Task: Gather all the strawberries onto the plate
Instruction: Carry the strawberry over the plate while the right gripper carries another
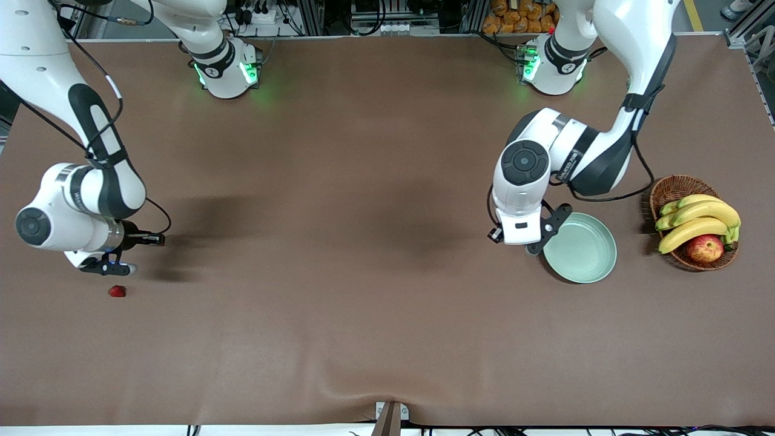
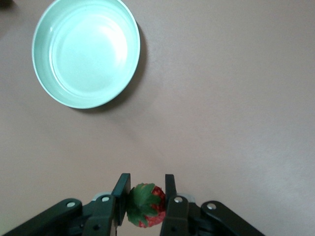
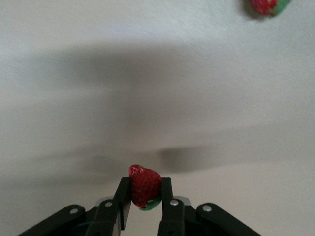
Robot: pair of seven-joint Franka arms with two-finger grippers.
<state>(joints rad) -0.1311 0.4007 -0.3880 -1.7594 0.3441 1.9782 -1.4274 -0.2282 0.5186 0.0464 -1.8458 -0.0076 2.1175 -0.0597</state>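
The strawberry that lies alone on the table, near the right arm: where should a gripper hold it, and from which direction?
Probably from straight above, fingers closing across the red body of the loose strawberry, not the leafy cap. It lies low on the flat brown table with open cloth around it. Both grippers already hold strawberries, so one must unload first.

Front cam sits high, facing both robot bases at 12 o'clock, covering the whole table (image 1: 363,272). Each wrist cam looks down close past its own fingers. Front and left wrist share the plate (image 1: 580,248) (image 2: 86,51).
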